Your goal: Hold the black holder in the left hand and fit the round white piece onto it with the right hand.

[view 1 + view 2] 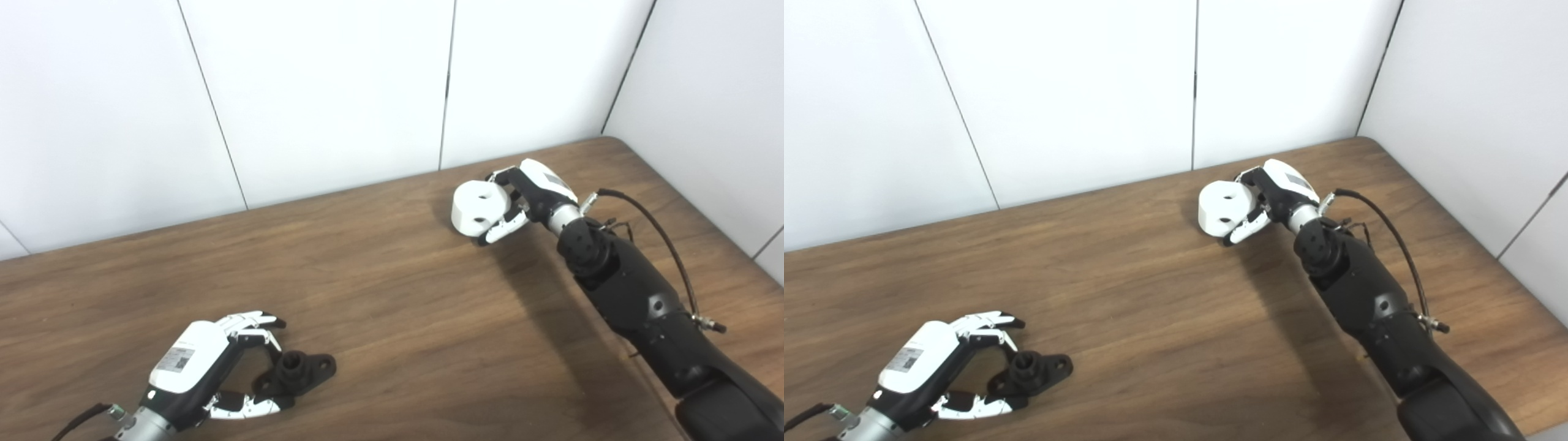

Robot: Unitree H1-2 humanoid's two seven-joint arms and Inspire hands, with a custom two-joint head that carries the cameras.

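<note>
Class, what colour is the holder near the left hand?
Black; the holder shows best in the left eye view.

The black holder [297, 370] lies flat on the wooden table at about seven o'clock in the view: a matte black plate with a rounded lobe at each end, each lobe pierced by a hole, and a short round socket rising upright from its middle. The round white piece [481, 207] sits at about three o'clock, well apart from it: a squat white cylinder, tilted, with one small hole in its flat face and another in its side.
</note>
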